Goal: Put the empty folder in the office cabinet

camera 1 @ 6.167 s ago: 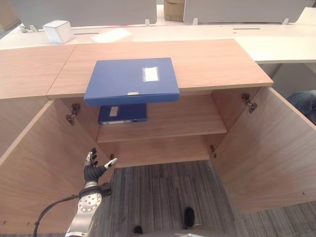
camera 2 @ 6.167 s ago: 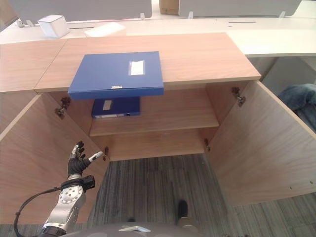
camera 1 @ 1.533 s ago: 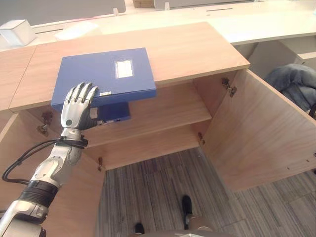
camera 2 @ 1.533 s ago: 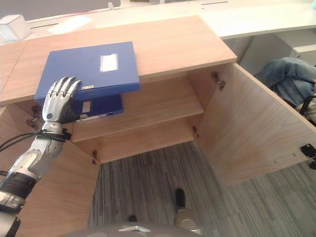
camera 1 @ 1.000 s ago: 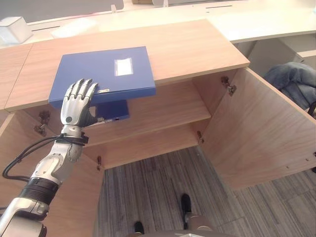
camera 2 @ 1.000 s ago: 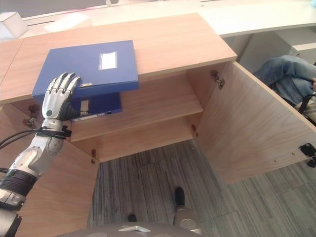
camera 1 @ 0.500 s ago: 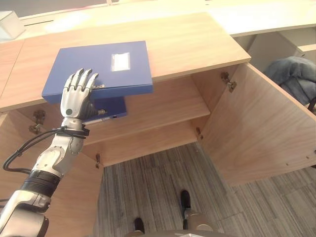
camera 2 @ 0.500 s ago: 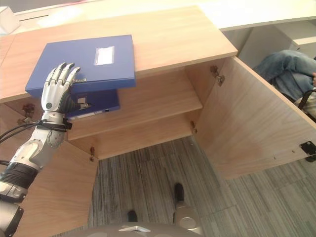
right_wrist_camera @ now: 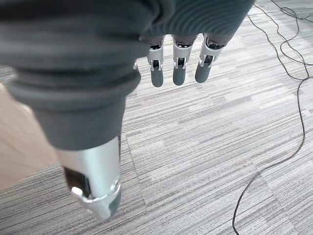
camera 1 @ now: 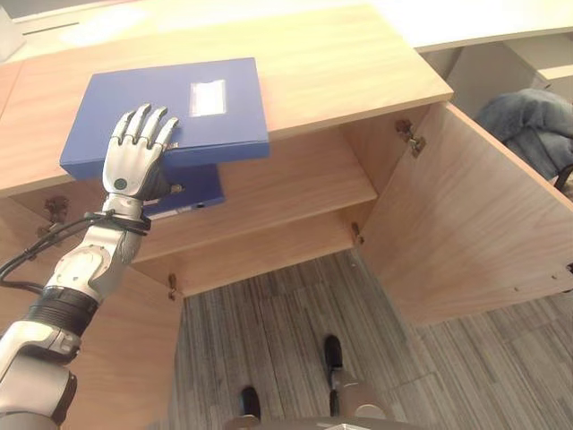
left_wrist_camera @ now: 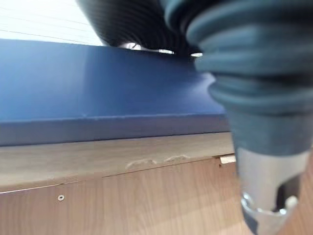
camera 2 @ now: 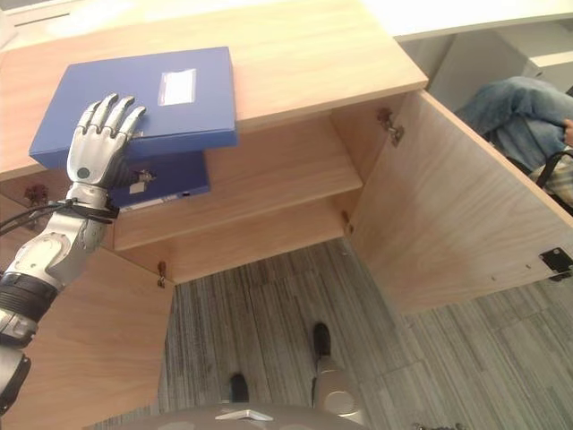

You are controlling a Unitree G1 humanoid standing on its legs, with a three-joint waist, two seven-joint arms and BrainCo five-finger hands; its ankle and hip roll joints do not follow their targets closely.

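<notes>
The left hand (camera 1: 134,161) is raised at about 10 o'clock in the head view, its fingers (camera 1: 148,125) straight and fanned, laid over the near left corner of the blue folder (camera 1: 179,112). Nothing is curled round the edge that can be seen, so this reads as a flat touch, not a grasp; the thumb sits below the folder's overhanging edge. The folder lies on the cabinet top (camera 1: 340,63), its near edge jutting past the front lip, above the open cabinet. A second blue folder (camera 1: 192,188) lies on the upper shelf (camera 1: 286,188) directly below, toward 6 o'clock of the first. The right door (camera 1: 466,233) hangs open at 3 o'clock. The right hand (right_wrist_camera: 178,61) hangs over the carpet floor (right_wrist_camera: 220,147), fingers relaxed, holding nothing

The step in hand looks like securing the folder. Next the hand likely needs the thumb pressed up against the overhanging edge to pinch it, then a draw toward 6 o'clock off the top, a tilt, and a slide onto a shelf clear of the other folder
</notes>
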